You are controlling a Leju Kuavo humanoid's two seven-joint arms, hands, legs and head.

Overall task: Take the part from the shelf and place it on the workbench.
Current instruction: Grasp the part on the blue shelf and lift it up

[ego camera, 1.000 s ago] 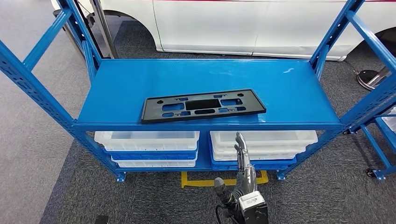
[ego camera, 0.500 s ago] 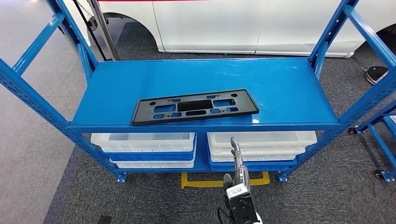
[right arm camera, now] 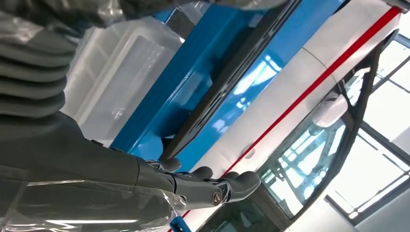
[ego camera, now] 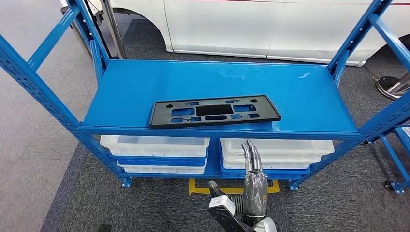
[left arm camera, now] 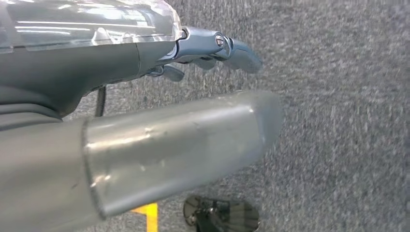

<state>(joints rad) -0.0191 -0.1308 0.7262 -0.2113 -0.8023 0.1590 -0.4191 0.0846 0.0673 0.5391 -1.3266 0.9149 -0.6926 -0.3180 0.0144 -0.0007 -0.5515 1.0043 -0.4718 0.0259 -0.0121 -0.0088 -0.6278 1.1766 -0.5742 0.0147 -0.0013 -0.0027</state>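
The black slotted part (ego camera: 214, 110) lies flat near the front edge of the blue shelf (ego camera: 300, 99), untouched. The right hand (ego camera: 253, 181) hangs below it, fingers straight, holding nothing. The left hand (left arm camera: 145, 121) hangs over grey carpet (left arm camera: 338, 121), empty.

The right hand (right arm camera: 145, 183) stretches out with straight fingers (right arm camera: 237, 183), holding nothing, short of the blue shelf (right arm camera: 203, 63). The flat black part (right arm camera: 227, 82) lies on the shelf's edge. White bins (right arm camera: 121, 72) sit under it. Beyond stands a white car (right arm camera: 300, 92) with a red stripe (right arm camera: 338, 63).
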